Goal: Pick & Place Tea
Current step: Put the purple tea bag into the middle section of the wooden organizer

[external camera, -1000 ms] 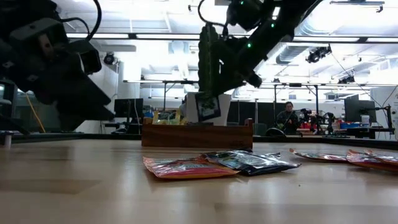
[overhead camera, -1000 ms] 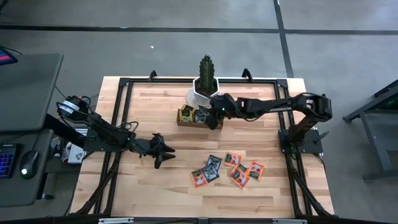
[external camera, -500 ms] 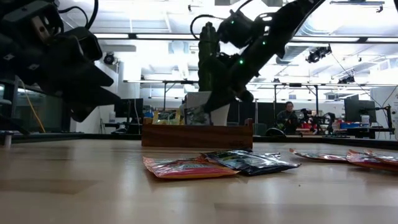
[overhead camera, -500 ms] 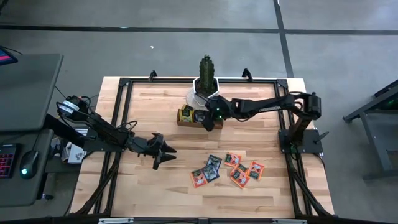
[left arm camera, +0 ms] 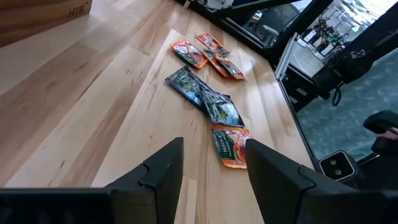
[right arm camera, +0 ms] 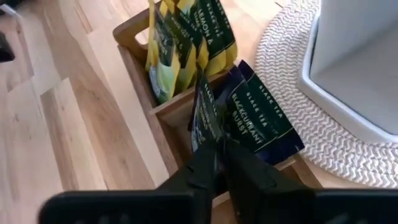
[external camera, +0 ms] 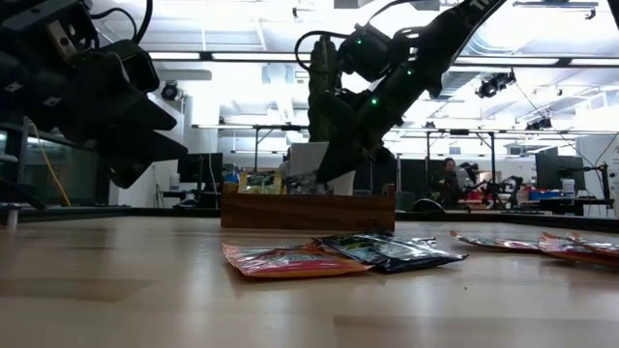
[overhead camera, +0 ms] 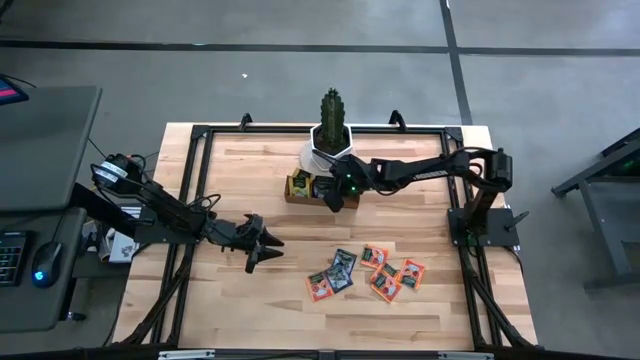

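The right gripper [right arm camera: 219,147] pinches a dark sachet [right arm camera: 204,115] into the tray's [overhead camera: 296,196] middle compartment. The left gripper [left arm camera: 210,163] hangs spread and empty; seven loose sachets [overhead camera: 363,272] lie toward its three o'clock.

On the worktop [overhead camera: 240,290] lie 7 loose sachets: 5 orange-red sachets [overhead camera: 411,272] and 2 dark sachets [overhead camera: 343,268]; 1 wooden tray [overhead camera: 300,195], 1 potted plant [overhead camera: 333,125].
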